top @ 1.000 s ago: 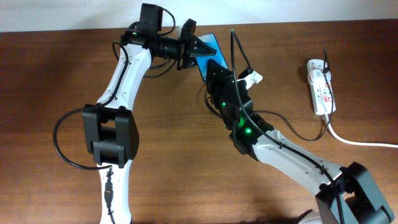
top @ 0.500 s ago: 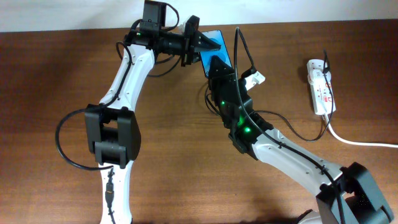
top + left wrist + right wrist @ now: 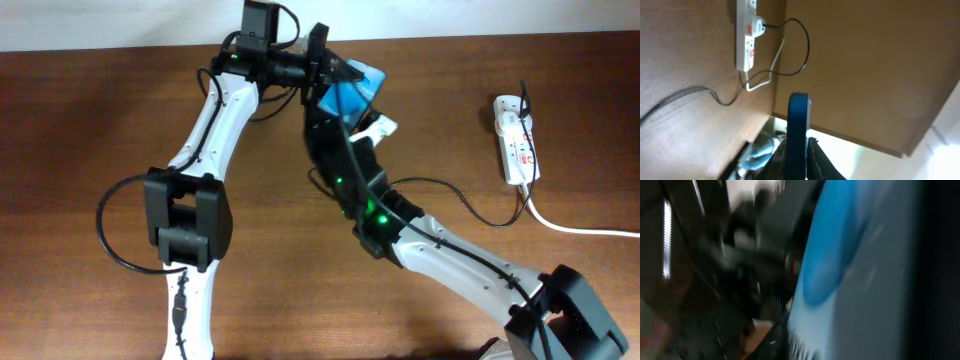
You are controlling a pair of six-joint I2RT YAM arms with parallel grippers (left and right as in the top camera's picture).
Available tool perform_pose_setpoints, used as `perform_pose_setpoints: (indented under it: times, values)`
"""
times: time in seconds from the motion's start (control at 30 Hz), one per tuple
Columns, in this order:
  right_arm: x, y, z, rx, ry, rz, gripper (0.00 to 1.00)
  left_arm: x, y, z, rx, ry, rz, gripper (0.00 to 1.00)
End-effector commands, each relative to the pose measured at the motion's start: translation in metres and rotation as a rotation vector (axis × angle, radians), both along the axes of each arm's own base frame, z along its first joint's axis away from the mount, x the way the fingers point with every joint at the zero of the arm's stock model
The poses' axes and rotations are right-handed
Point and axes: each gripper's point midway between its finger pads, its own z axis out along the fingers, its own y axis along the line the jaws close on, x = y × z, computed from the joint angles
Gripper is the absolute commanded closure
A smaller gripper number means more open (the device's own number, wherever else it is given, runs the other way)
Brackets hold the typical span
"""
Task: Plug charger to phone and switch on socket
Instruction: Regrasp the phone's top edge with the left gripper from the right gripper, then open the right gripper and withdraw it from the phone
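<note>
My left gripper (image 3: pixel 335 75) is shut on the phone (image 3: pixel 357 88), holding it above the table at the back with its blue screen tilted. In the left wrist view the phone (image 3: pixel 797 130) shows edge-on between the fingers (image 3: pixel 817 160). My right gripper (image 3: pixel 330 112) sits right against the phone's lower edge. The right wrist view is blurred and filled by the blue screen (image 3: pixel 850 280), so the jaws do not show. The white socket (image 3: pixel 515 140) lies at the right. The thin black charger cable (image 3: pixel 470 205) runs from it toward my right arm; its plug end is hidden.
A thick white cord (image 3: pixel 580 228) leaves the socket toward the right edge. The socket (image 3: pixel 746 35), the black cable loop (image 3: pixel 802 45) and the table's far edge also show in the left wrist view. A white piece (image 3: pixel 378 128) sticks out beside my right wrist.
My left gripper has carried the phone to the right and turned it. My right gripper has moved up and left, closer under the phone.
</note>
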Motion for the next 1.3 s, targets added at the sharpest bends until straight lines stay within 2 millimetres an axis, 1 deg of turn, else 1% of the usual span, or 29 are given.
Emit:
perform_pose_setpoints:
  times: [0.0, 0.07, 0.17, 0.27, 0.4, 0.5, 0.63, 0.87, 1.0, 1.07, 1.1, 1.17, 1.27]
  values:
    - [-0.01, 0.021, -0.013, -0.084, 0.008, 0.096, 0.83, 0.004, -0.005, 0.004, 0.017, -0.141, 0.004, 1.0]
    - [-0.01, 0.019, -0.016, -0.096, 0.017, 0.094, 0.83, 0.004, -0.005, 0.004, 0.016, -0.172, -0.002, 1.0]
    - [-0.008, 0.016, -0.016, -0.123, 0.004, 0.074, 0.92, 0.004, -0.005, 0.005, 0.014, -0.175, -0.005, 1.0]
    - [-0.008, 0.016, -0.016, -0.14, -0.004, 0.078, 0.96, 0.004, -0.005, 0.005, 0.011, -0.175, -0.007, 1.0]
    - [-0.008, 0.016, -0.017, -0.171, -0.015, 0.083, 0.96, 0.006, -0.001, 0.005, 0.012, -0.175, 0.001, 1.0]
    - [-0.01, 0.018, -0.019, -0.216, -0.027, 0.105, 0.96, 0.012, 0.009, 0.005, 0.013, -0.175, 0.021, 1.0]
    - [-0.016, 0.026, -0.025, -0.282, -0.038, 0.176, 0.96, 0.019, 0.021, 0.005, 0.015, -0.174, 0.044, 1.0]
    - [-0.031, 0.036, -0.05, -0.422, -0.014, 0.321, 0.96, 0.02, 0.034, 0.01, -0.016, -0.174, 0.035, 1.0]
    - [-0.039, 0.039, -0.061, -0.441, 0.02, 0.371, 0.96, 0.025, 0.042, 0.01, -0.015, -0.174, 0.051, 1.0]
    - [-0.04, 0.039, -0.063, -0.446, 0.028, 0.375, 0.83, 0.027, 0.047, 0.01, -0.014, -0.174, 0.061, 1.0]
    - [-0.04, 0.039, -0.063, -0.445, 0.027, 0.375, 0.76, 0.029, 0.051, 0.01, -0.013, -0.174, 0.068, 1.0]
    - [-0.04, 0.039, -0.063, -0.445, 0.027, 0.375, 0.66, 0.031, 0.054, 0.01, -0.012, -0.174, 0.075, 1.0]
    - [-0.04, 0.039, -0.063, -0.445, 0.027, 0.375, 0.57, 0.033, 0.058, 0.01, -0.012, -0.174, 0.082, 1.0]
